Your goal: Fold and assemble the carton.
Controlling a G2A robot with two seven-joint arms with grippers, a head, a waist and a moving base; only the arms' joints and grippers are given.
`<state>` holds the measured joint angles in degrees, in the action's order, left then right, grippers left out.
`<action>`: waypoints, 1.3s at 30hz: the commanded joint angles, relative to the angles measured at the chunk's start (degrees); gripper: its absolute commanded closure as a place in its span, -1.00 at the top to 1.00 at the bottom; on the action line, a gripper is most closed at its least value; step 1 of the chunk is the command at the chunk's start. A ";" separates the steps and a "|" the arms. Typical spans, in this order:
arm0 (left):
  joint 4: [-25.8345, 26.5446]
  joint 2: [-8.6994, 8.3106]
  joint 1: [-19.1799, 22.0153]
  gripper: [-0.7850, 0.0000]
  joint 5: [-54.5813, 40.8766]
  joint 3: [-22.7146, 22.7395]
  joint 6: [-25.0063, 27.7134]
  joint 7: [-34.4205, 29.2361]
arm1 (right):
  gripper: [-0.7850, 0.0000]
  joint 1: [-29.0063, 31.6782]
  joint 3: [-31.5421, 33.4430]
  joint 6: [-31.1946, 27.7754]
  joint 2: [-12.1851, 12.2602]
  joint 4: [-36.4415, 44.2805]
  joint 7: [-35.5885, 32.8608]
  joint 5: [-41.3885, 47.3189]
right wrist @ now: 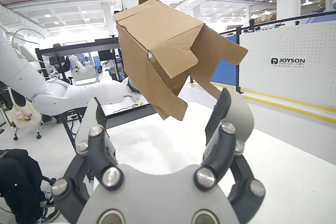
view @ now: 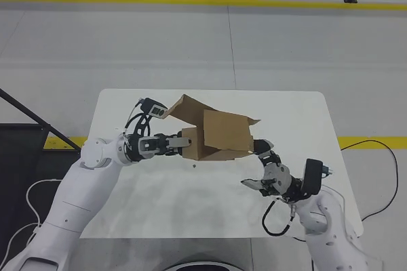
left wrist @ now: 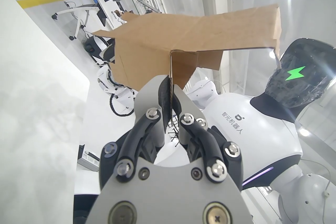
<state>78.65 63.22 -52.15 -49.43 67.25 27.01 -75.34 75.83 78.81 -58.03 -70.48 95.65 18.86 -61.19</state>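
right gripper (view: 255, 165): jaws apart, nothing held, over the right half of the table (view: 190, 203), nearer its near edge, just beside the carton's (view: 224, 132) right end. One finger is close to a hanging flap; can't tell if it touches.

left gripper (left wrist: 170, 88): clamped on the thin edge of one panel at the carton's left end. It carries the whole carton clear of the table, over the middle and a bit toward the far edge. The carton is part-opened into a tube, with the right-end flaps loose.

Step, my read: right gripper takes a loose end flap and folds it in.
- single-edge hold, so the carton will likely pivot; left clamp must be firm
- push along the crease, not into the panel
- small flaps before large, slowly

Can't make out:
- left-end flaps, behind the left gripper in the top view
- whether any end is closed
- far-side flaps, behind the carton body
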 commanded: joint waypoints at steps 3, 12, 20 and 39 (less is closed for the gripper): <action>-0.23 0.09 -0.01 -1.00 -0.40 0.21 -0.28 -0.62 | -0.18 -0.87 -0.94 0.03 0.24 -0.87 -0.13 1.01; -0.68 0.36 0.02 -1.00 -0.90 0.58 -0.56 -0.95 | -0.84 -1.54 -2.68 0.03 1.27 -1.19 0.76 2.22; -0.89 0.62 -0.02 -1.00 -1.42 0.82 -0.86 -1.22 | -1.00 -1.75 -3.58 0.03 2.29 -1.01 1.99 2.11; -1.06 0.90 0.06 1.00 0.23 1.77 -2.43 -0.80 | -1.00 1.07 -2.01 4.81 3.20 3.74 7.45 -6.72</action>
<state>77.62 64.13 -51.98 -49.42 68.78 24.35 -76.72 76.56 76.68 -53.98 -67.29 98.89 25.97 -67.09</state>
